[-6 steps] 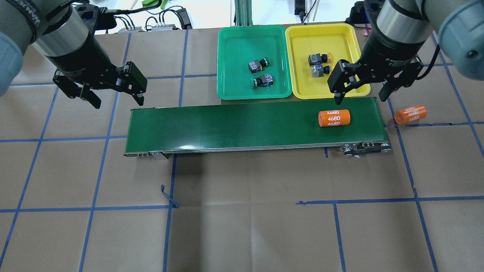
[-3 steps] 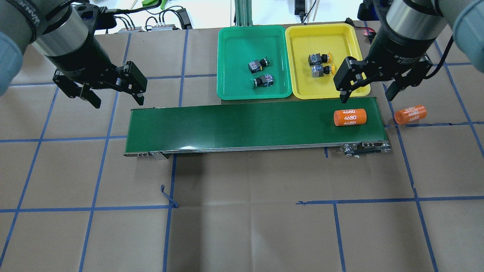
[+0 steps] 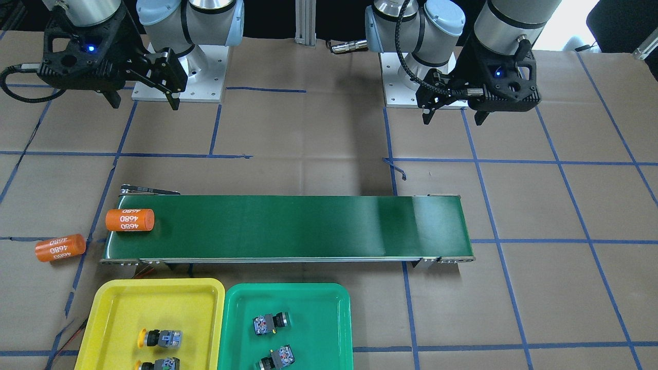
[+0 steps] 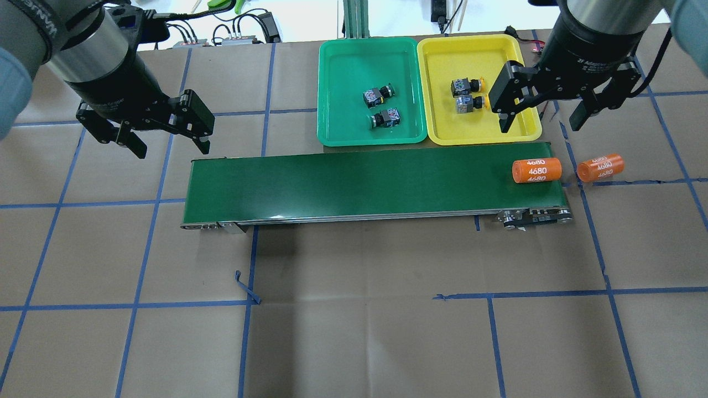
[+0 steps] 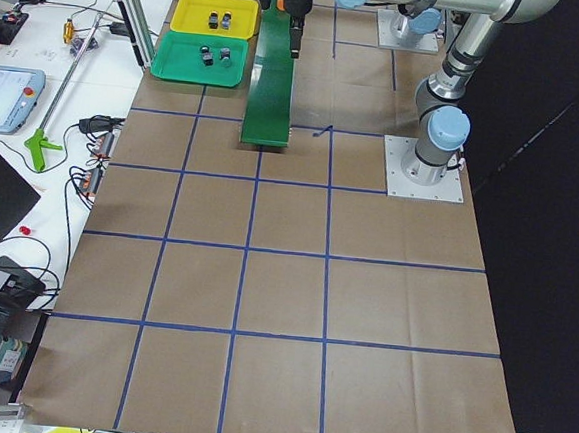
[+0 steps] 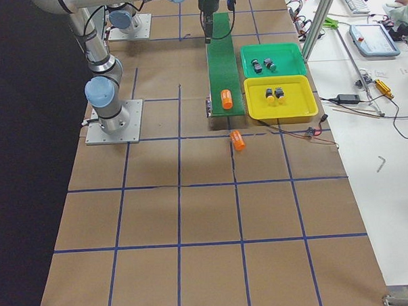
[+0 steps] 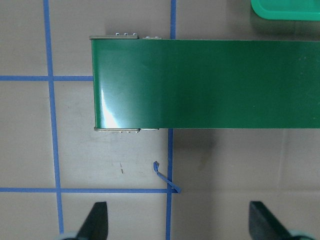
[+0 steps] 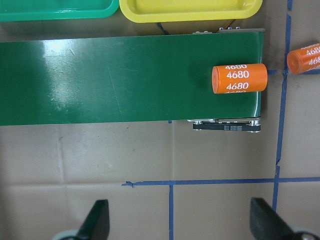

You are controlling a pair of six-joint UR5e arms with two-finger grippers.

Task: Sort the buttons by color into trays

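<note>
Fingers point(image 4: 134, 145) on the left gripper point(image 4: 170, 145) and the right gripper point(image 4: 539, 128) are spread wide and hold nothing, hanging above the worktop point(image 4: 354, 331). All four buttons point(image 4: 378, 95) lie on their sides, two in the green tray point(image 4: 337, 66) and two yellow-capped in the yellow tray point(image 4: 481, 55). We judge them light and rigid. The round caps look slippery, so we would pinch the flat-sided body. An orange cylinder point(image 4: 536, 170) rests at the conveyor belt point(image 4: 354, 179) end, a second cylinder point(image 4: 600, 167) just beyond it.
</note>
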